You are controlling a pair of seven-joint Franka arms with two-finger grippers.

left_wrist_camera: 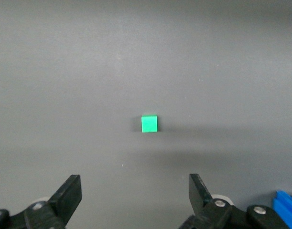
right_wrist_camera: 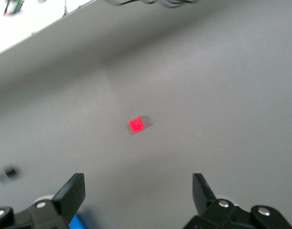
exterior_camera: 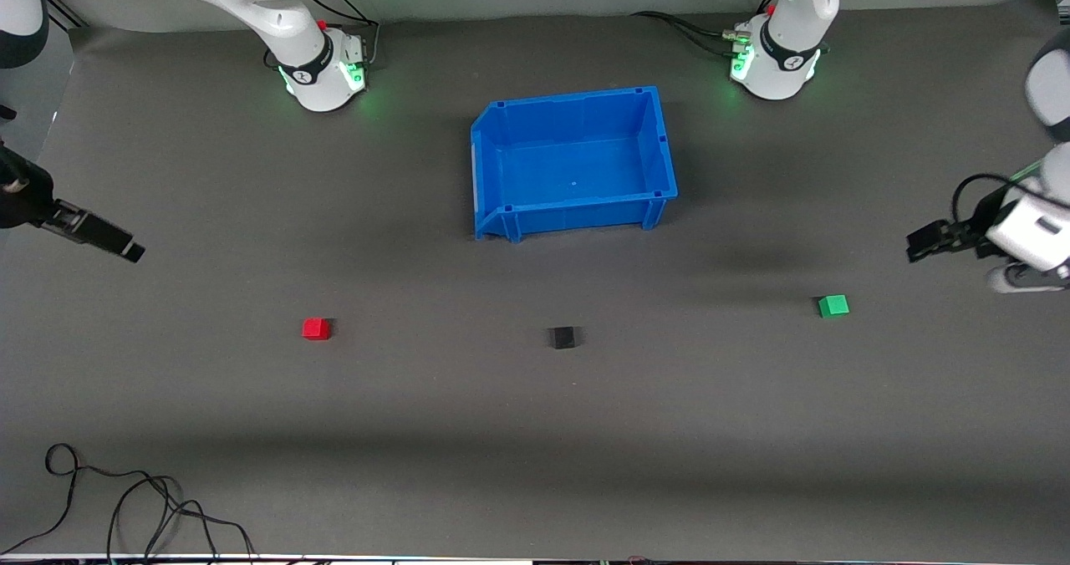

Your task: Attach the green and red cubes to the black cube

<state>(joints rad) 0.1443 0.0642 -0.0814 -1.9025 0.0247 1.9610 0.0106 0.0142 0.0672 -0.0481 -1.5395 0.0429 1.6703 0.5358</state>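
Three small cubes lie in a loose row on the grey worktop (exterior_camera: pixel 535 431), all nearer the front camera than the blue bin (exterior_camera: pixel 574 162). The black cube (exterior_camera: pixel 563 338) sits in the middle of the row, at about 6 o'clock from the bin. The red cube (exterior_camera: pixel 316 328) lies well apart from it at its 9 o'clock, toward the right arm's end of the worktop. The green cube (exterior_camera: pixel 833 306) lies well apart at roughly 3 o'clock from the black one, toward the left arm's end and a little farther from the front camera. None of the three touches another.

The left tool (exterior_camera: pixel 924 243) hangs above the worktop at the left arm's end, at about 2 o'clock from the green cube. In the left wrist view its two fingers (left_wrist_camera: pixel 69 194) stand wide apart, released and holding nothing, with the green cube (left_wrist_camera: pixel 149 123) on the mat past the gap and a corner of the bin (left_wrist_camera: pixel 286 206) at the edge.

The right tool (exterior_camera: pixel 125 249) hangs above the worktop at the right arm's end, at about 10 o'clock from the red cube. In the right wrist view its fingers (right_wrist_camera: pixel 72 193) are likewise spread and empty, with the red cube (right_wrist_camera: pixel 136 124) lying on the mat past them

A tangle of black cable (exterior_camera: pixel 142 506) rests on the worktop near the front camera, at the right arm's end
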